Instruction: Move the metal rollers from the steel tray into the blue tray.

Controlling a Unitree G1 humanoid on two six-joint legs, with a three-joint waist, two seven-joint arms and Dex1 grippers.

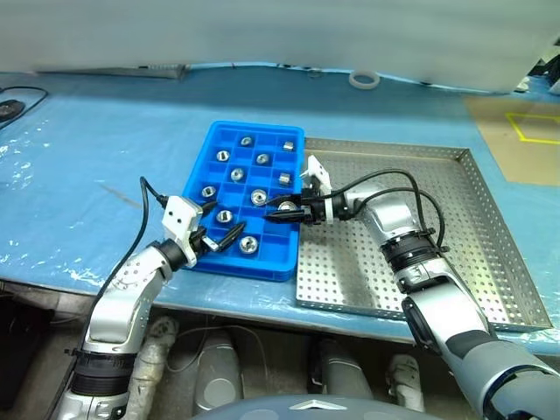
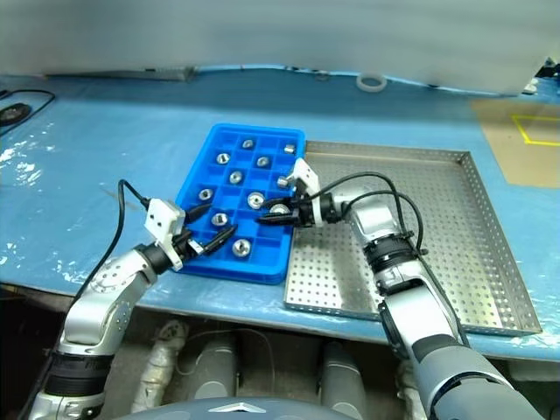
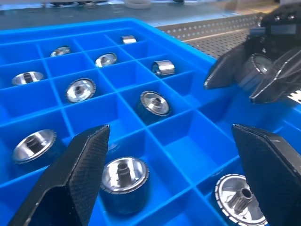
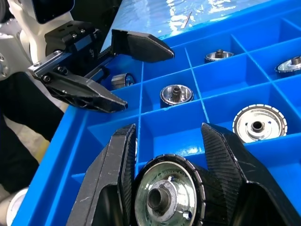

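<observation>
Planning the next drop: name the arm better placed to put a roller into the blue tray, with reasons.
Right. The right gripper is shut on a metal roller over the blue tray. The left gripper is open and holds nothing.

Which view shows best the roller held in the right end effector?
The right wrist view: the held roller sits large between the right end effector's fingers, toothed rim and central hole plain. The left wrist view shows it blurred; the head views show it small above the blue tray.
</observation>
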